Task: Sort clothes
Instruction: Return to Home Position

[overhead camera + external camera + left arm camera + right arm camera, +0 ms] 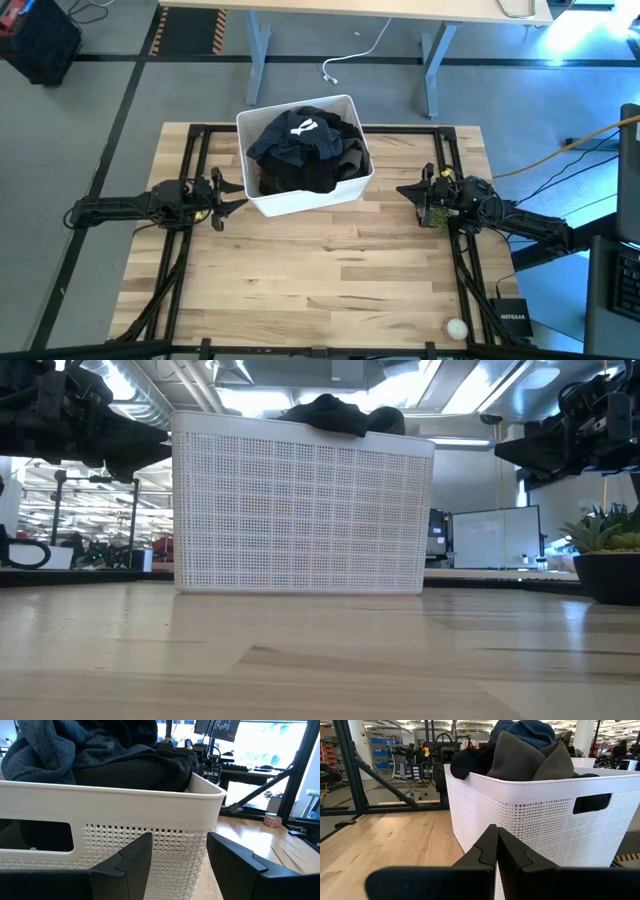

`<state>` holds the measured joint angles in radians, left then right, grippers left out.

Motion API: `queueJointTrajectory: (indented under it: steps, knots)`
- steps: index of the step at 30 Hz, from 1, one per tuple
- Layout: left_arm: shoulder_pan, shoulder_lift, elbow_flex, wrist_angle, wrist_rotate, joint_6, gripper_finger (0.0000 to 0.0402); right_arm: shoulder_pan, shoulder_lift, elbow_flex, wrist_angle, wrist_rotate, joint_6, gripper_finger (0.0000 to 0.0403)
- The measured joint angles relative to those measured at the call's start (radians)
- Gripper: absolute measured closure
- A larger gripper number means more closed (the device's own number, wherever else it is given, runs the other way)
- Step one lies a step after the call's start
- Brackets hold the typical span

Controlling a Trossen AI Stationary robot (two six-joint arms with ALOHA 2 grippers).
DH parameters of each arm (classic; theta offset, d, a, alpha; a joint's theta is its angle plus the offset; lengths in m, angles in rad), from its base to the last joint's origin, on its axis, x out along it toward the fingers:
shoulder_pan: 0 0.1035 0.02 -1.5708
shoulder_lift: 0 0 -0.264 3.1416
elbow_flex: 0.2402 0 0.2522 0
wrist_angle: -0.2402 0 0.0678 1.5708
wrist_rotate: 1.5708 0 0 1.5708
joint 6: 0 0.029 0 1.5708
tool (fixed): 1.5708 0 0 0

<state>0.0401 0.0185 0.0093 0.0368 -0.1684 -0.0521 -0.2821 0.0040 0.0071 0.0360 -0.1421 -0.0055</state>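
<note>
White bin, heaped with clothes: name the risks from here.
The clothes stand heaped above the white bin's rim; a knock might spill the top garment.
The left gripper, open, sits close to the bin's wall and could catch it.
The right gripper, shut, hangs near the plant and might clip it.

Bin [310, 201]: white plastic, perforated walls w/ smooth semi-gloss rim. Clothes [300, 150]: soft matt cloth, some fleecy. Table [320, 280]: pale wood planks, light sheen.

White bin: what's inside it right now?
Dark clothes heaped above the bin rim: a navy piece with a white mark on top, black fabric beside it, olive-brown fabric at one side. Anything deeper, and the bin floor, is covered.
</note>
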Motion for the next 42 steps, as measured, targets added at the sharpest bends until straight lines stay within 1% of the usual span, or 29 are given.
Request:
queueJointTrajectory:
  steps: [42]
  knots:
    - [0.000,0.000,0.000,0.000,0.000,0.000,0.0218,0.000,0.000,0.000,0.000,0.000,0.000,0.0391]
